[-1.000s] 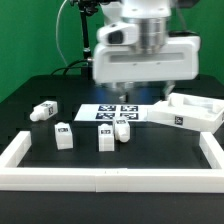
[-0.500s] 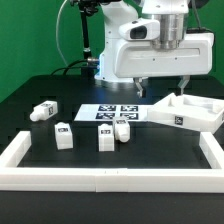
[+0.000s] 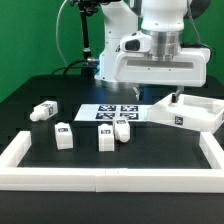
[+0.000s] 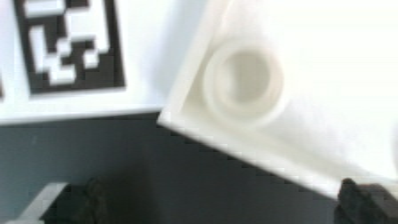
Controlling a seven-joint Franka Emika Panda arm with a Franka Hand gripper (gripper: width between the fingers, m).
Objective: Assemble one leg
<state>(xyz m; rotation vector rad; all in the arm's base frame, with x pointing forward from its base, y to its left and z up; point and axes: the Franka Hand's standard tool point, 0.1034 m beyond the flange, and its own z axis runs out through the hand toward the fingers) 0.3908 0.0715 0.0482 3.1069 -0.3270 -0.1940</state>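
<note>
Legs sit loose on table — tool apart, empty, over tray corner.

We see the pincer has shifted from the middle of the frame toward the right and dropped lower, now hanging over the left corner of the white tray-like piece.

- White arm of rounded segments, grey band near the wrist.
- Boxy white gripper housing, dark fingertips.
- Thin black cable alongside.
</note>
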